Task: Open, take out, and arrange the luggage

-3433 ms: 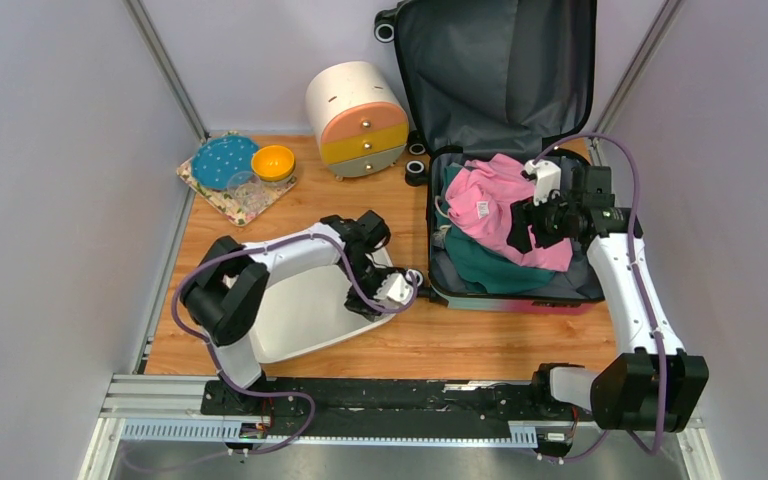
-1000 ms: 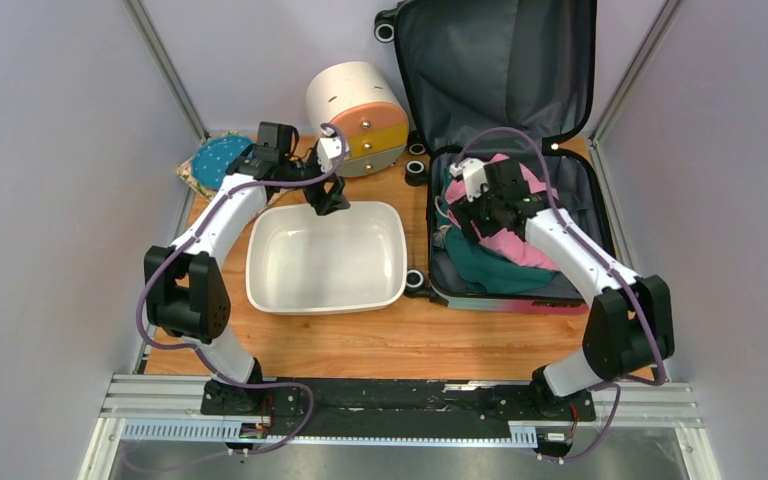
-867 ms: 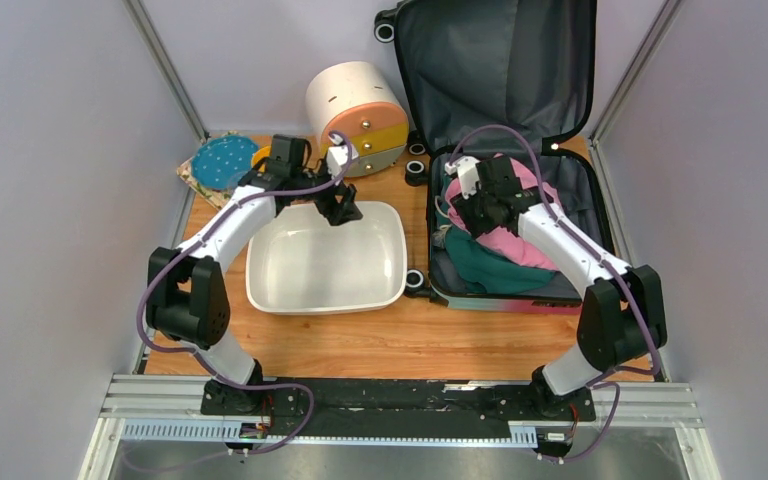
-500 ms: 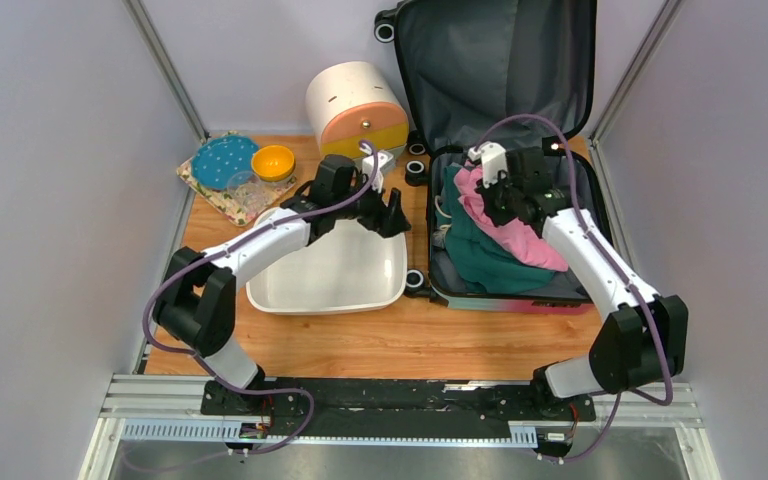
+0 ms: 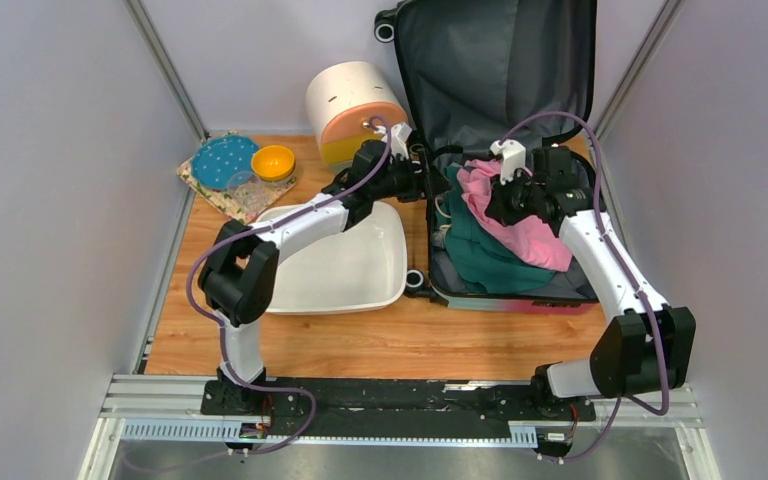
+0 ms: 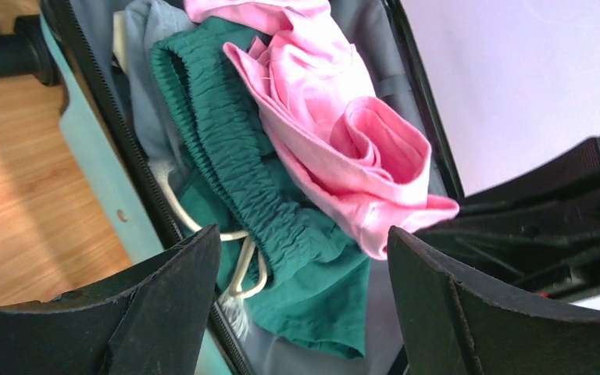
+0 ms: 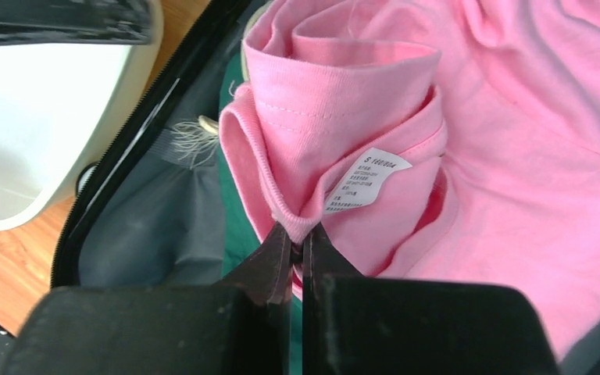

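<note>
The luggage [image 5: 500, 70] lies open at the back right, its lid up against the wall and its teal wall [image 6: 101, 172] close to my left gripper. A pink garment [image 5: 522, 232] lies inside on a green one [image 5: 485, 262] with a white drawstring [image 6: 234, 266]. My right gripper [image 5: 496, 203] is over the case, shut on a folded edge of the pink garment [image 7: 406, 117] just below its white label [image 7: 367, 180]; in its wrist view the gripper [image 7: 297, 234] pinches the cloth. My left gripper [image 5: 436, 183] hangs open at the case's left rim, its jaws [image 6: 303, 242] wide above the green garment [image 6: 234, 148] and holding nothing.
A white basin [image 5: 330, 272] sits left of the luggage under my left arm. A round cream drawer cabinet [image 5: 355, 110] stands behind it. A patterned mat with a blue plate [image 5: 225, 160] and an orange bowl [image 5: 273, 162] lies at the far left. Walls close in on both sides.
My left arm swung right from the basin's back rim to the luggage's left edge. My right gripper shut on the pink garment.
</note>
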Available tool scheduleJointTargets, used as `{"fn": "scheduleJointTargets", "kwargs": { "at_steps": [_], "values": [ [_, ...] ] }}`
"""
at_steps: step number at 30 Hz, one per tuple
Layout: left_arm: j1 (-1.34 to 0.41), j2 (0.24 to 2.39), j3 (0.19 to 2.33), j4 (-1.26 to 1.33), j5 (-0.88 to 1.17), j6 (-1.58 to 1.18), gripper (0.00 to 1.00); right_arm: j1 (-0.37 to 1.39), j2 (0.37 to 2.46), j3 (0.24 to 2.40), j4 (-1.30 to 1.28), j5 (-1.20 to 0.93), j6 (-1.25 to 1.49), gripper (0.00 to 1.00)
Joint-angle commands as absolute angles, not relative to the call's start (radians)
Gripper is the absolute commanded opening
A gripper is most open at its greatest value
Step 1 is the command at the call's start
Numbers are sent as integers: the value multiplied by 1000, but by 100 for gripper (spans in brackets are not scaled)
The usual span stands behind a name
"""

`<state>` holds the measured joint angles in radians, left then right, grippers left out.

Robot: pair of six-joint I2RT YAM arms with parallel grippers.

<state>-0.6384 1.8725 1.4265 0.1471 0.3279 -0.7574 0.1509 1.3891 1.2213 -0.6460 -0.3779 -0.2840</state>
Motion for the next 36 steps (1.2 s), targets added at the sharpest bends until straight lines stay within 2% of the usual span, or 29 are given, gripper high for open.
{"fn": "scheduleJointTargets", "kwargs": {
  "at_steps": [1, 16, 22, 29, 36],
  "values": [
    [-655, 1924, 1499, 221, 319, -913, 86, 152, 1353, 1220, -597, -471, -244, 0],
    [-710, 2019, 1488, 518, 382, -992, 86, 152, 1408, 1218, -577, -552, -193, 0],
    [-738, 2019, 1468, 540, 385, -1011, 86, 152, 1417, 1212, -561, -542, -187, 0],
    [-756, 2049, 1470, 378, 313, -989, 86, 150, 1398, 1219, -542, -546, -176, 0],
    [-770, 2069, 1503, 325, 308, -927, 87, 150, 1385, 1219, -540, -566, -175, 0]
  ]
}}
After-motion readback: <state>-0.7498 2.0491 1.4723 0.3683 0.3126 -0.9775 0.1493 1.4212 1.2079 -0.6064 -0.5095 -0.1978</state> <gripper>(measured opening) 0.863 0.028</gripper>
